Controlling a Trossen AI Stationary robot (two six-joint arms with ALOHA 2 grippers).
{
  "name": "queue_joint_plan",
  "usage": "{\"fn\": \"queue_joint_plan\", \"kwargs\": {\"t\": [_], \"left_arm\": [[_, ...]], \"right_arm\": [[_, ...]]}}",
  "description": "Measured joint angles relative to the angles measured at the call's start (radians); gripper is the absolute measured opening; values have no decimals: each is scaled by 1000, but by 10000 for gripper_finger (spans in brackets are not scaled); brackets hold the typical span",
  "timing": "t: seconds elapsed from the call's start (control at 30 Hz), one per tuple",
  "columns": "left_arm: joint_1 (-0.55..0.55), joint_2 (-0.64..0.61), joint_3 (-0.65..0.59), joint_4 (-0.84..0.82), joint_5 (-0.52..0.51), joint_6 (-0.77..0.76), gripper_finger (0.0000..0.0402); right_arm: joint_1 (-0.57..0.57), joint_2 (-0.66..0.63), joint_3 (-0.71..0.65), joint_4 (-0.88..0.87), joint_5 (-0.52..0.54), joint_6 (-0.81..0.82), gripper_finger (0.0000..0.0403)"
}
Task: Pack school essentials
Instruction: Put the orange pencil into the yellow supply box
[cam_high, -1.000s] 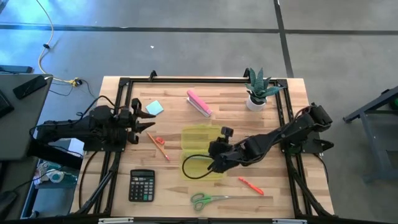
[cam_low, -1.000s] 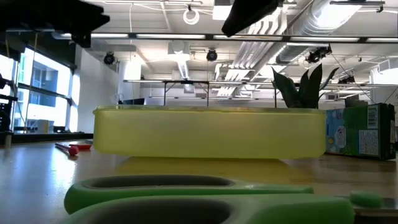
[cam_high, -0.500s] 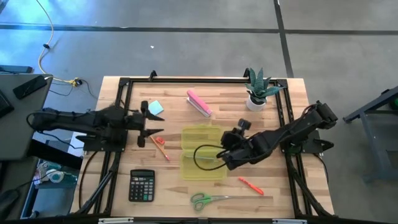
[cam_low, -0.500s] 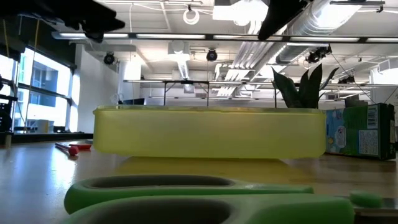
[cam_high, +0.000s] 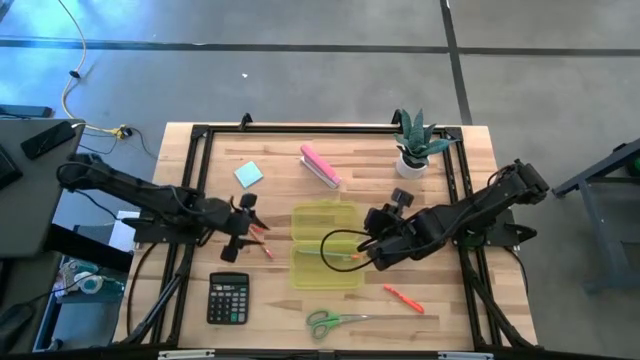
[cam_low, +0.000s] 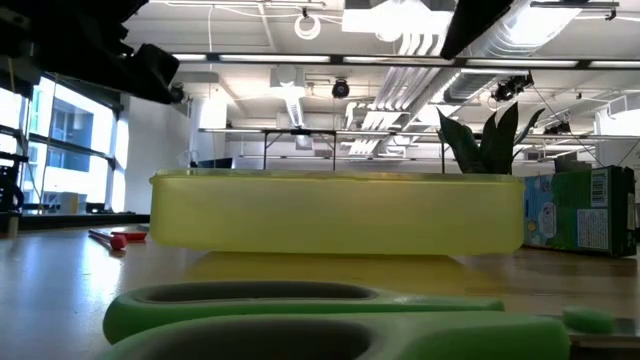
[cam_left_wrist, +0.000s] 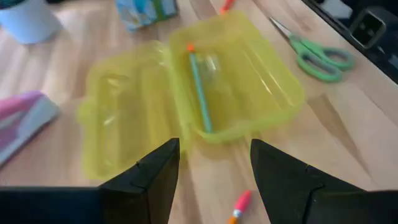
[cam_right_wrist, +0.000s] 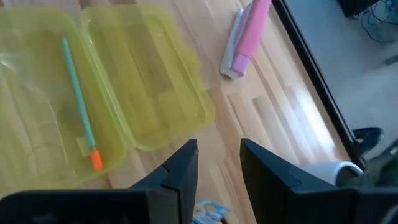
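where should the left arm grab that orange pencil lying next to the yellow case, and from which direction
Take the orange pencil at mid-shaft, coming straight down from above. It lies flat on the bare table at a slant, left of the yellow case, so only its two long sides offer grip. Turn the jaws to close across the shaft. The left gripper is already over it, open.

In the low view the green scissors (cam_low: 300, 320) fill the foreground, blurred and cut off at the bottom edge. The yellow box (cam_low: 335, 212) hides what lies inside it there. In the left wrist view, an orange pencil (cam_left_wrist: 239, 205) is cut off at the edge.
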Motion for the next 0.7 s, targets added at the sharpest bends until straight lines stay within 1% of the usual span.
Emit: {"fn": "queue_joint_plan", "kwargs": {"t": [0.07, 0.17, 0.27, 0.4, 0.5, 0.6, 0.7], "left_arm": [[-31, 23, 0, 0, -18, -1, 186], [-64, 52, 4, -13, -60, -1, 186], [-82, 79, 69, -111, -87, -12, 186], [-98, 127, 164, -249, -121, -68, 186], [-112, 172, 199, -285, -123, -78, 186], [-125, 229, 200, -291, -123, -84, 186], [-133, 302, 200, -295, -123, -84, 186]], "right_arm": [[0, -9, 0, -37, 0, 25, 112], [-3, -45, 0, -91, 27, 69, 112], [-4, -100, 0, -111, 66, 97, 112], [0, -166, 0, -106, 107, 106, 112], [0, -186, 0, -104, 146, 148, 112], [0, -187, -47, -67, 172, 171, 112], [0, -191, -134, 12, 140, 161, 112]]}}
